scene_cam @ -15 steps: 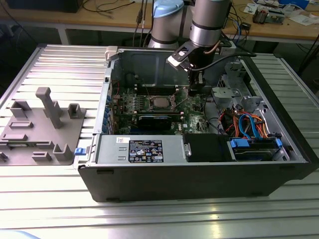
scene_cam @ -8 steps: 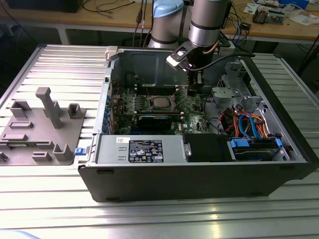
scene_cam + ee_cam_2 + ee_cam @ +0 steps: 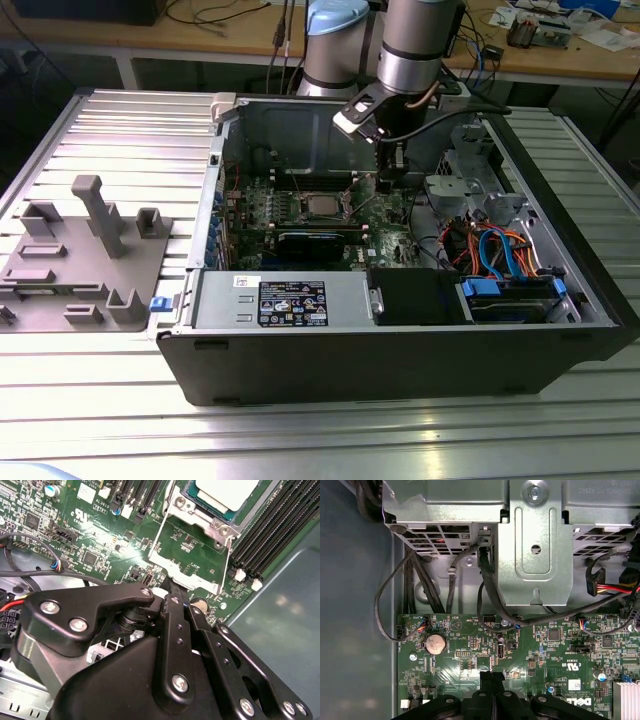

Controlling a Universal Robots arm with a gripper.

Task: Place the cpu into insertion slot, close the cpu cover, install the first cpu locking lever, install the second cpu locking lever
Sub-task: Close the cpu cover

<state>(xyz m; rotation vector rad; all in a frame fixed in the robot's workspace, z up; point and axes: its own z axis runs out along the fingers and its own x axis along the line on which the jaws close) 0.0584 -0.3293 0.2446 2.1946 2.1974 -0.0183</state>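
In the second wrist view the cpu (image 3: 225, 492), silver-topped, lies in the insertion slot (image 3: 202, 520) on the green board (image 3: 125, 545). The cpu cover (image 3: 187, 577), a silver frame with a square window, is swung open away from the slot. My gripper (image 3: 173, 587) has its fingers pressed together, with their tips right at the cover's free edge. I cannot tell whether they pinch it. The first wrist view shows the gripper (image 3: 491, 676) shut above the board (image 3: 470, 655). In the exterior view the gripper (image 3: 385, 180) hangs inside the case, to the exterior view's right of the cpu (image 3: 320, 207). I cannot tell the locking levers from the frame's edges.
A metal drive cage (image 3: 530, 545) and black cables (image 3: 485, 590) lie past the board's edge, near a coin battery (image 3: 435, 643). Black memory slots (image 3: 270, 535) run beside the socket, then the case wall (image 3: 280, 615). A grey fixture tray (image 3: 80, 260) sits outside the case.
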